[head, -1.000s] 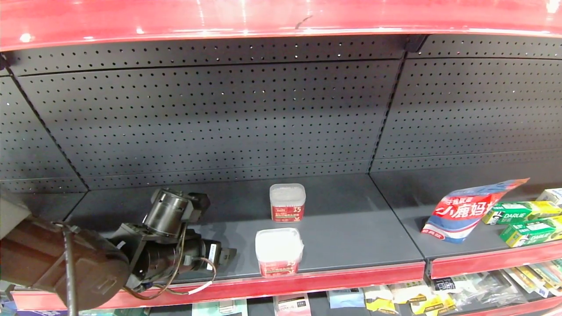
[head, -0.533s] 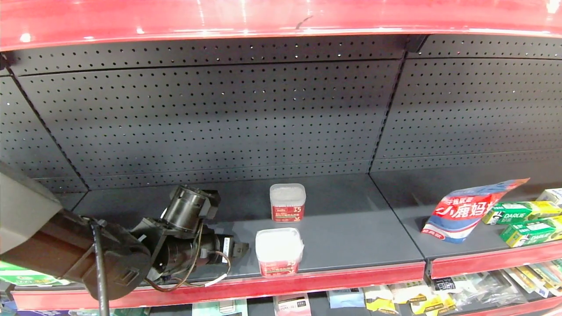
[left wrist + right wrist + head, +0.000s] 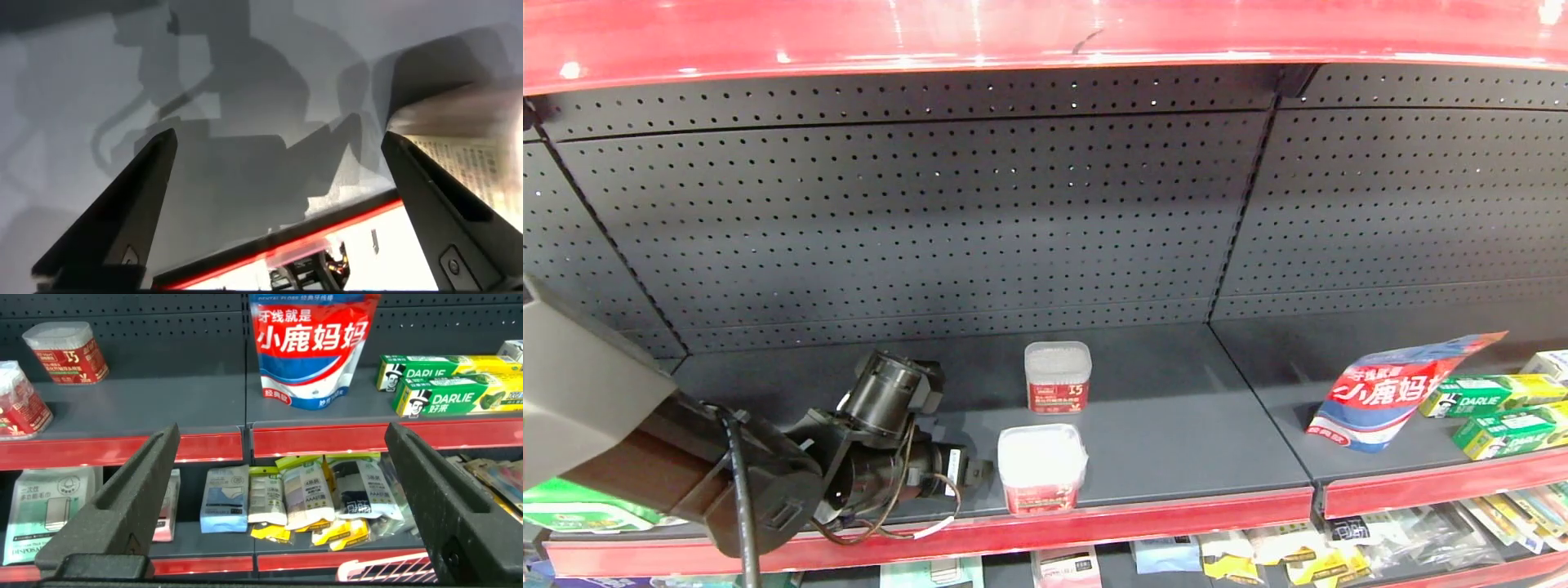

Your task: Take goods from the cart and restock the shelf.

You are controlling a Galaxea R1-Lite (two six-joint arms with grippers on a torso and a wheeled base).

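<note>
Two clear tubs with red labels stand on the dark shelf deck (image 3: pixel 1176 425): one at the back (image 3: pixel 1058 376), one at the front edge (image 3: pixel 1041 467). My left gripper (image 3: pixel 978 470) sits low over the deck, just left of the front tub. In the left wrist view the left gripper (image 3: pixel 278 139) is open with nothing between its fingers, and the front tub (image 3: pixel 470 151) lies just outside one finger. My right gripper (image 3: pixel 282 433) is open and holds nothing. It hangs in front of the shelf, facing a red, white and blue bag (image 3: pixel 310 343).
The bag (image 3: pixel 1388 388) leans on the right shelf bay beside green toothpaste boxes (image 3: pixel 1494 412). A perforated back panel (image 3: pixel 931 212) closes the shelf behind. The lower shelf (image 3: pixel 221 539) holds several small packets. Bare deck lies between the tubs and the bag.
My left arm has moved right along the shelf front, bringing its gripper close to the front tub. The tubs, bag and boxes have not moved.
</note>
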